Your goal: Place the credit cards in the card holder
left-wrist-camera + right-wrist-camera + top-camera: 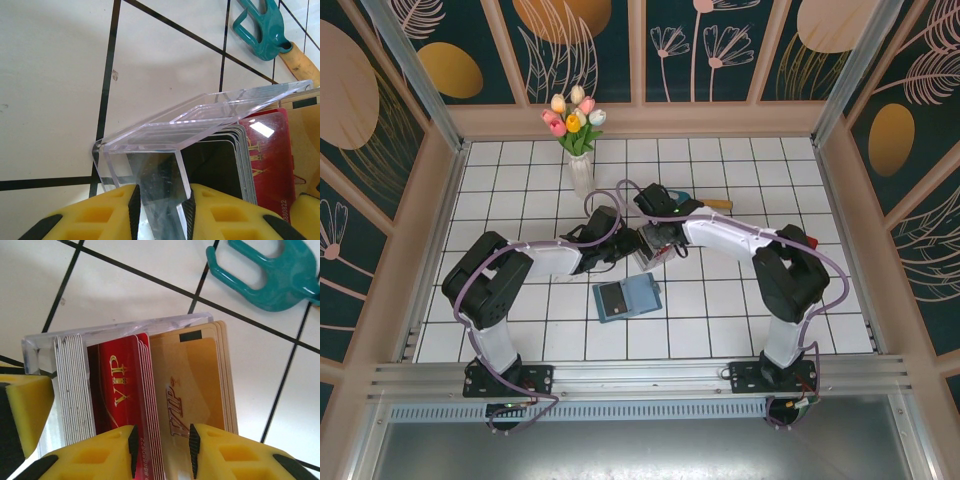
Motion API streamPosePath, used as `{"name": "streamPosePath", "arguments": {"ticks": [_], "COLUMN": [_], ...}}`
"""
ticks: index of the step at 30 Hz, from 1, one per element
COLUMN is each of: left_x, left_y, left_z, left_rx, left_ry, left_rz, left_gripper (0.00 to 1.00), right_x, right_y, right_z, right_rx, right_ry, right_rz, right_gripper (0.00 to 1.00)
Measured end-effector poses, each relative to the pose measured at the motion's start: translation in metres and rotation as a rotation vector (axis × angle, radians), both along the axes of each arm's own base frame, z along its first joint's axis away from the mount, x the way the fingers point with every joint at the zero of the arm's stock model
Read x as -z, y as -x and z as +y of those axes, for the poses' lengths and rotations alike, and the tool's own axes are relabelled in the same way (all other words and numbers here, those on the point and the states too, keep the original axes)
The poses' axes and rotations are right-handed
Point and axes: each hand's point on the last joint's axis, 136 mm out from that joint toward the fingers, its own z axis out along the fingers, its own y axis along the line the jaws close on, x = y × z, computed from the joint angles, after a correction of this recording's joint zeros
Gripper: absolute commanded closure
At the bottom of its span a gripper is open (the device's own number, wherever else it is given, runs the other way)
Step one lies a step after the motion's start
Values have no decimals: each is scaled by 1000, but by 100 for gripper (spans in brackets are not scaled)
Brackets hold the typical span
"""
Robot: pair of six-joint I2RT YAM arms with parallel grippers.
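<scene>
- The left gripper [161, 210] is clamped on a wall of the clear tray [200, 115].
- The right gripper [161, 450] is set astride the red cards [117, 385] and gold cards [192, 385] standing in that tray; whether they are pinched cannot be told.
- The grey cards [75, 385] are stacked at 9 o'clock of the red.
- The card holder [627, 298] is laid flat on the tiles [720, 320], at 6 o'clock of both grippers and apart from them.

A: Left arm [555, 260] and right arm [720, 235] are both wearing white shells, with rounded black housings bulging at the joints.

B: A lilac cable [843, 288] is trailing along each arm. Left fingers [85, 217] and right fingers [235, 455] are showing yellow moulded pads, black-edged.
</scene>
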Motion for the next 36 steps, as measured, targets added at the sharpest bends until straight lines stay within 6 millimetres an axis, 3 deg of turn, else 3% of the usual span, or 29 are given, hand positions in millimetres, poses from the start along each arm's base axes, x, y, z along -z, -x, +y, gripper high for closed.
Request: {"name": "streamPosePath", "arguments": {"ticks": [4, 13, 21, 36], "left_x": [0, 0, 0, 0], "left_y": [0, 0, 0, 0], "left_z": [0, 0, 0, 0], "left_rx": [0, 1, 1, 3], "left_ry": [0, 0, 2, 4], "left_rz": [0, 0, -2, -1], "left_gripper": [69, 69, 69, 69], "right_x": [1, 8, 12, -3], "right_y": [-2, 4, 9, 12], "right_z": [0, 6, 15, 36], "right_rx": [18, 21, 16, -17], "right_ry": [-44, -113, -171, -352], "right_rz": [28, 84, 131, 201], "right_gripper": [72, 68, 75, 65]}}
